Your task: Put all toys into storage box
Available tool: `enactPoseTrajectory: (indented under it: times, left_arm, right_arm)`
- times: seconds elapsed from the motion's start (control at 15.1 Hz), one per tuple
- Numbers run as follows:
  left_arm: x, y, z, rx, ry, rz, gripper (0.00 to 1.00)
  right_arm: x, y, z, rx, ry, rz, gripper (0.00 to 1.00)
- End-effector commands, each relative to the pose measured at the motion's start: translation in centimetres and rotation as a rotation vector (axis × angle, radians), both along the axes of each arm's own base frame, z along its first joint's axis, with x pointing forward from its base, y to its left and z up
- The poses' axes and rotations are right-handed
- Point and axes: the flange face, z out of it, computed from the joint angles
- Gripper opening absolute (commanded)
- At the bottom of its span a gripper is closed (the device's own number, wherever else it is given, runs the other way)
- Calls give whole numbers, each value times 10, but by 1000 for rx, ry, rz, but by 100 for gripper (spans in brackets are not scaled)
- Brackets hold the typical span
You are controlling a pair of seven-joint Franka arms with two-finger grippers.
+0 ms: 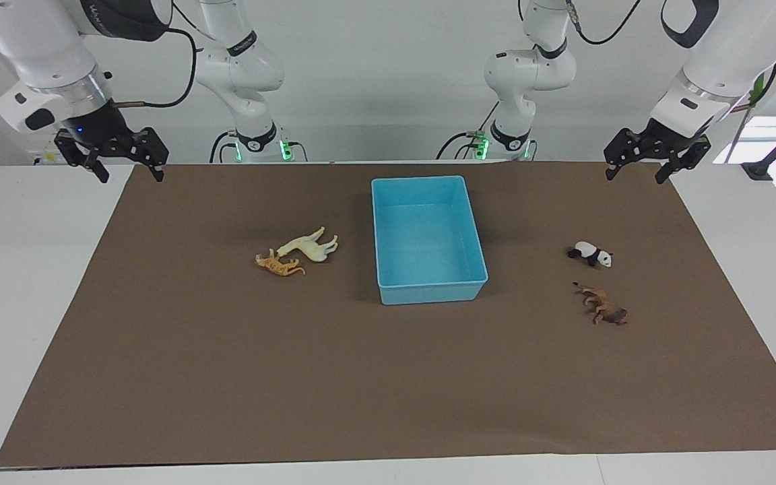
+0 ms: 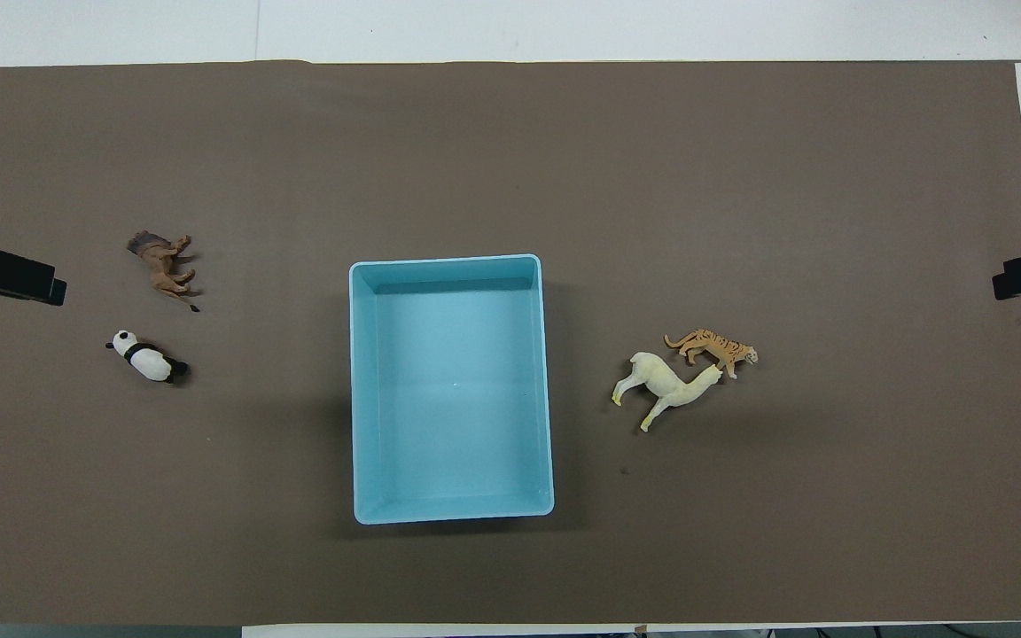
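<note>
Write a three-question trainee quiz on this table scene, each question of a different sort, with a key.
1. True or false: the storage box already holds a toy.
2. Multiple choice: which toy lies touching the cream-white horse? A) panda B) orange tiger C) brown maned animal
3. Short answer: which two toys lie toward the left arm's end of the table, and which is nearer the robots?

Key
1. False: it is empty, and all four toys lie on the brown mat.
2. B: the orange tiger.
3. The panda and the brown maned animal; the panda is nearer. The left gripper and right gripper both wait open, raised over the middle of the mat's left and right ends.
</note>
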Motion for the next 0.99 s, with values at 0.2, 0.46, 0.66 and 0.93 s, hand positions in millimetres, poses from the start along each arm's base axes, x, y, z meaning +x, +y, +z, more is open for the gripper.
enactPoseTrajectory:
  times: [0.2, 0.46, 0.66, 0.93]
  left_arm:
    - [4, 2, -1, -4, 0, -18, 100]
    - [9, 3, -3, -3, -6, -9, 100]
    - [-4, 31, -1, 9, -5, 81, 100]
    - [-23, 63, -57, 47, -118, 136, 100]
  right_arm:
    - [-5, -6, 2, 16, 13, 9, 100]
    - [-5, 6, 3, 15, 15, 38, 100]
    - [-5, 23, -2, 16, 17, 107, 100]
    - [-9, 59, -47, 14, 1, 235, 100]
